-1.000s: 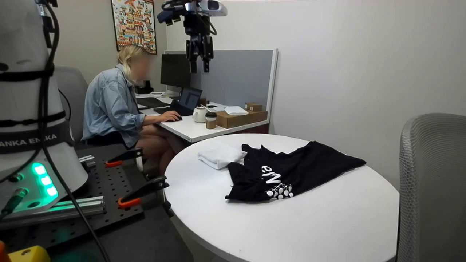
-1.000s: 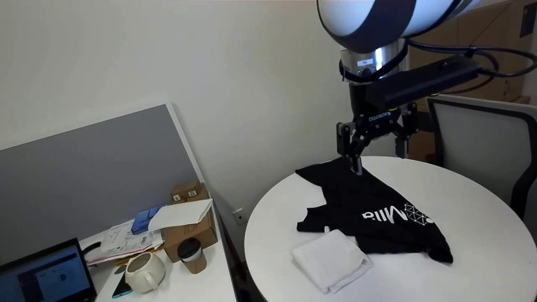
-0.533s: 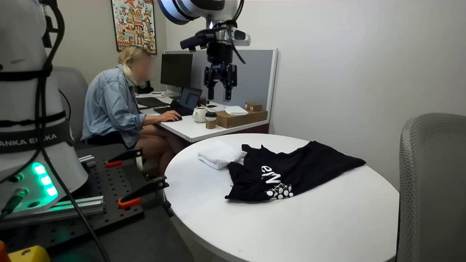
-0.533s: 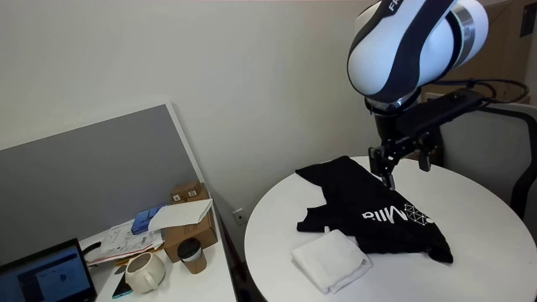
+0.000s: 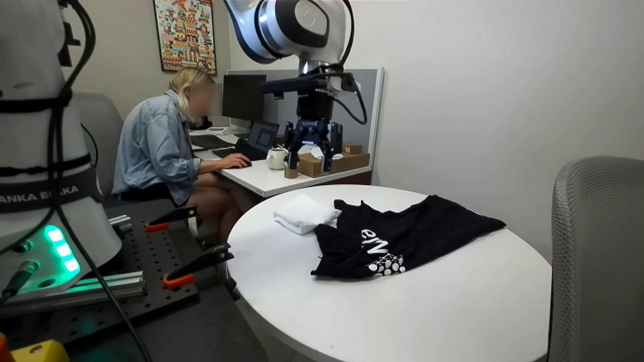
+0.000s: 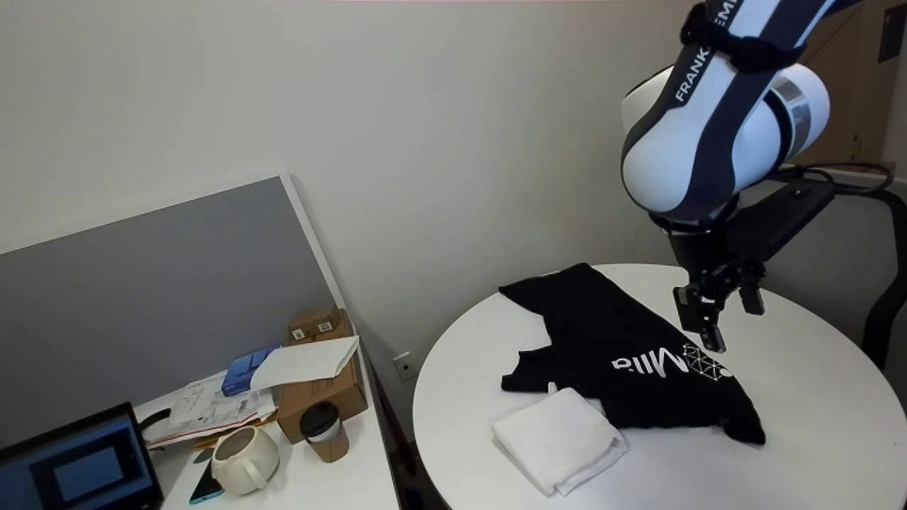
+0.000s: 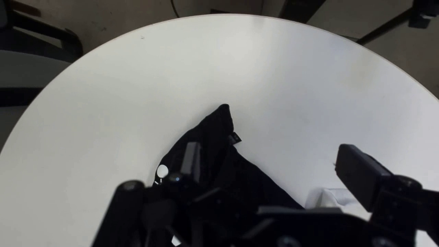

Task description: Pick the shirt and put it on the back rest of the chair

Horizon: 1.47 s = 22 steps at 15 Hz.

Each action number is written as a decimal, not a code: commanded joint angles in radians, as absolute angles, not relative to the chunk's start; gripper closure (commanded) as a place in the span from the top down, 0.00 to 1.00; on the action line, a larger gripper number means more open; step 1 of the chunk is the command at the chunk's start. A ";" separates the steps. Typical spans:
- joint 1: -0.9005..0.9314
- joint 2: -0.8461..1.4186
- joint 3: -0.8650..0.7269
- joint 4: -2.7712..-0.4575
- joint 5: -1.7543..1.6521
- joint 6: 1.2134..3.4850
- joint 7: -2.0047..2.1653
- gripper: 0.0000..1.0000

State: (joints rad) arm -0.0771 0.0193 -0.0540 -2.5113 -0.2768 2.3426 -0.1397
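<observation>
Office corner, round table: black shirt lying unheld

A plain wall backs the scene, with a person at a desk. My landmark is the folded white cloth: the shirt lies on the table just beside it, perhaps touching; the chair back stands well apart from it, across the table. My gripper hangs above the table, jaws spread wide, holding nothing.

I judge this to be the approach to the pick. In the wrist view one finger lines up over the shirt and the opposite finger close to the cloth, so I'd shift away from the cloth first, then come straight down. The fabric lies low, so I'd bring the tips lightly to the table and pinch a fold, checking that no white comes along. A hold near mid-length should help it hang down both sides of the chair back.

The shirt's long axis runs from beside the cloth away to the rim nearest the wall. In an exterior view its lettering has its tops towards the cloth, so I guess the neck lies that way; the collar itself I can't make out.
</observation>
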 commanded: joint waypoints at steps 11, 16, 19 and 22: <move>-0.155 0.396 -0.109 -2.386 -0.311 2.677 -0.269 1.00; -0.169 0.498 -0.094 -2.331 -0.278 2.674 -0.297 1.00; -0.165 0.552 -0.091 -2.316 -0.269 2.680 -0.286 1.00; -0.162 0.594 -0.093 -2.305 -0.269 2.683 -0.280 1.00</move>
State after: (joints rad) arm -0.1542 0.5410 -0.1002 -2.3343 -0.2864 2.6626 -0.2667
